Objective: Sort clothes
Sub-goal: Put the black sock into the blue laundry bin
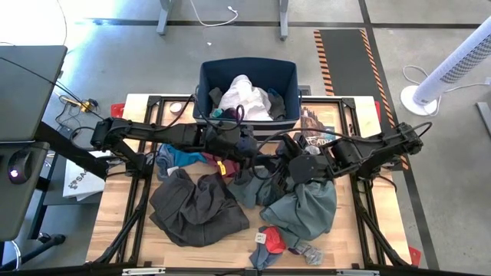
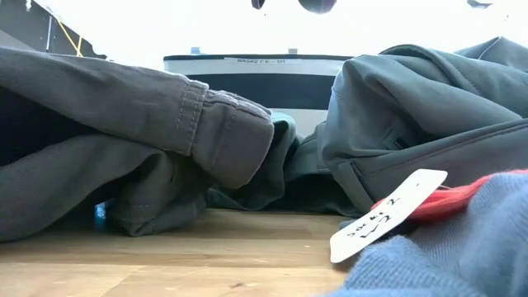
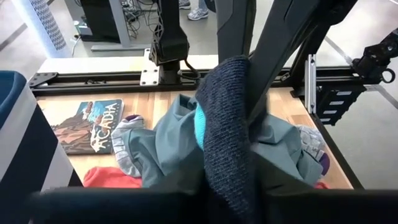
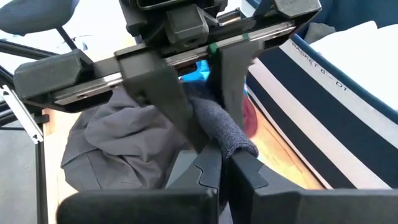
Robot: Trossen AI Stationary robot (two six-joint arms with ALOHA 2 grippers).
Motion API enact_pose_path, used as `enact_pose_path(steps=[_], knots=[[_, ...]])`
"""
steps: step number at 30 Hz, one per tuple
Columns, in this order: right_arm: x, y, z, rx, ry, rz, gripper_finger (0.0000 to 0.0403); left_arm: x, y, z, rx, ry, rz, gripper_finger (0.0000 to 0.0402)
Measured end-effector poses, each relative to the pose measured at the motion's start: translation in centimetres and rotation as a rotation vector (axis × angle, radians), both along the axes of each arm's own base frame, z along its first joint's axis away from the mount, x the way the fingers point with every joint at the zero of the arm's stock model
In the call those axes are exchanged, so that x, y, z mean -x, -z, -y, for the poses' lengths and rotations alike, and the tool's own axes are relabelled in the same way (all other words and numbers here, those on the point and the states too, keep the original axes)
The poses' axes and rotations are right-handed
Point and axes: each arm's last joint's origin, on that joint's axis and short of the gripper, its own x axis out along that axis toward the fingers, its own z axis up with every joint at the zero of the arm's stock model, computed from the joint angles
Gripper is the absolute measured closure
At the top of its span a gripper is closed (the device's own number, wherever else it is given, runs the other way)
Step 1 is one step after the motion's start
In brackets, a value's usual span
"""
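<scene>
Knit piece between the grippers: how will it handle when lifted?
Probably floppy: the knit piece hangs limp between the left gripper and right gripper. Likely light, since fingertip pinches alone hold it up. Its coarse knit may cling to the shirt beneath.

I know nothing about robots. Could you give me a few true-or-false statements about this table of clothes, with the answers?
1. The bin holds a white garment. True.
2. The trousers lie in the bin. False: they lie on the table.
3. The left hand and the right hand both grip one dark knit piece. True.
4. The book lies on the floor. False: it lies on the table.
</scene>
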Motion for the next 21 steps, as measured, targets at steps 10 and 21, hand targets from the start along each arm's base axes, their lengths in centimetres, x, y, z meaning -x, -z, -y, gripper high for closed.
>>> enact_pose_path(steps=[10,21], knots=[[-0.1,0.1,0.1,-0.051,-0.034,-0.016,0.0359,0.0,0.0,0.0,0.003,-0.013,-0.001,0.0396],[0.8,-0.1,0.9,-0.018,-0.072,-0.086,0.0291,0.1,0.1,-0.4,-0.023,-0.067,-0.019,0.0398]])
